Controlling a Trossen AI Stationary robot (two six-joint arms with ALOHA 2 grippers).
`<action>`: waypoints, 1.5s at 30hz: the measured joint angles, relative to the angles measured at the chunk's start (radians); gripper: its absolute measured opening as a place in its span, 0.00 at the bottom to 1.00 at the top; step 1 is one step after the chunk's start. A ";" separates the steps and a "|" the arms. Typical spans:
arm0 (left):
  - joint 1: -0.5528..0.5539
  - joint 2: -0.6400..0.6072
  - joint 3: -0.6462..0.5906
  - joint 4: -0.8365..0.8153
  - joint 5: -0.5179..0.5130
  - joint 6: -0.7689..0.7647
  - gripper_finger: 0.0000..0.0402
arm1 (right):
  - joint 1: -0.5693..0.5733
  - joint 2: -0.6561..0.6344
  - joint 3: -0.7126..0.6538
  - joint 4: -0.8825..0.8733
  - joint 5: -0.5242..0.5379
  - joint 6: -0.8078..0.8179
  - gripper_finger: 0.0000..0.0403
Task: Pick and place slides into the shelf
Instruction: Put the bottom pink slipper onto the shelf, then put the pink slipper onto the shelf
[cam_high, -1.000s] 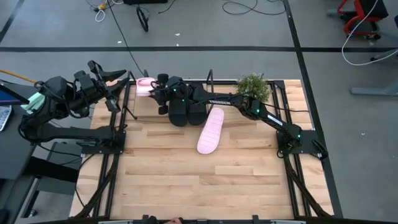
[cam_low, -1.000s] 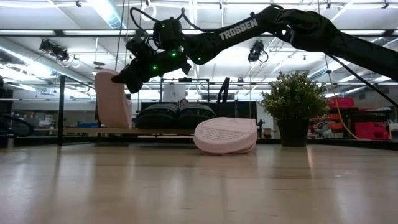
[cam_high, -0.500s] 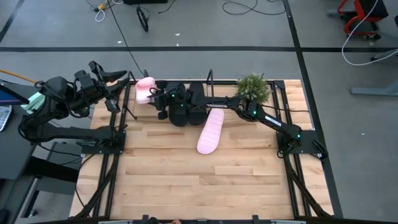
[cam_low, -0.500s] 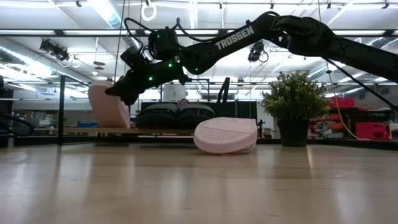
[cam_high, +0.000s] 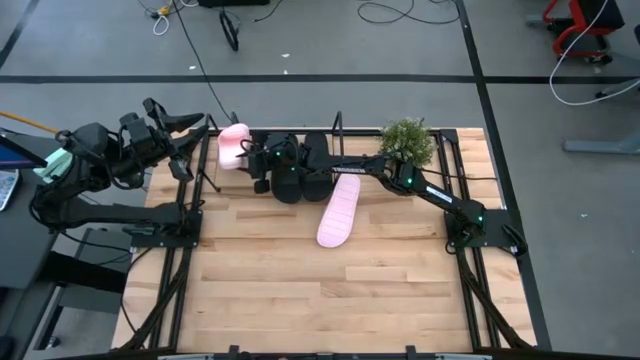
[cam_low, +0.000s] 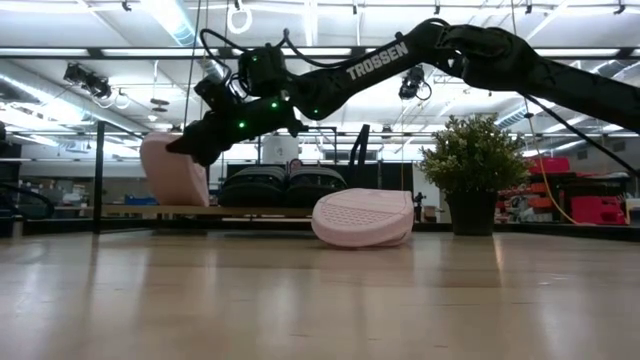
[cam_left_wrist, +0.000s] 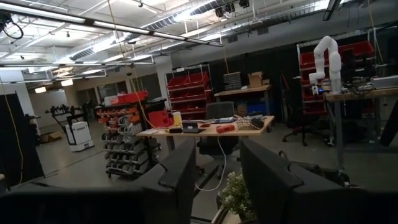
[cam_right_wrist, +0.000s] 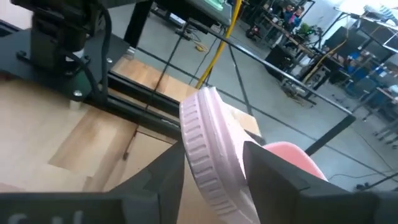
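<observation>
Reaching across the far side of the table, your right gripper (cam_high: 248, 157) was opening around a pale pink slide (cam_high: 234, 145), its two fingers (cam_right_wrist: 273, 171) on either side of the ribbed sole edge, as the right wrist view showed. In the low view that slide (cam_low: 172, 170) stood tilted on its edge at the left end of the shelf (cam_low: 200, 211), its lower end at the wooden base; you cannot tell from these views whether it rested fully on it. Just beside it, two black slides (cam_high: 300, 165) sat side by side on the shelf, soles down, with a thin upright post (cam_high: 337, 122) of the rack behind them. The second pale pink slide (cam_high: 338, 210) lay off the shelf on the wooden table (cam_high: 300, 280), sole up, lengthwise toward the near edge. A small potted plant (cam_high: 408, 140) stood at the far right, near the right arm's elbow. Your left gripper (cam_high: 185, 125) waited off the table's left edge, well apart from the slides, its fingers (cam_left_wrist: 180, 171) spread apart and holding nothing in the left wrist view.
</observation>
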 joint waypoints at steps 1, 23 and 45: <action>0.000 0.000 0.000 0.000 0.000 0.000 0.32 | 0.001 0.000 0.000 -0.002 -0.007 0.008 0.43; 0.000 0.000 0.000 -0.039 0.000 -0.012 0.30 | 0.026 -0.001 0.000 -0.268 0.032 0.185 0.38; 0.000 0.000 0.000 -0.158 0.000 -0.056 0.32 | 0.113 -0.025 0.055 -0.390 0.259 0.144 0.34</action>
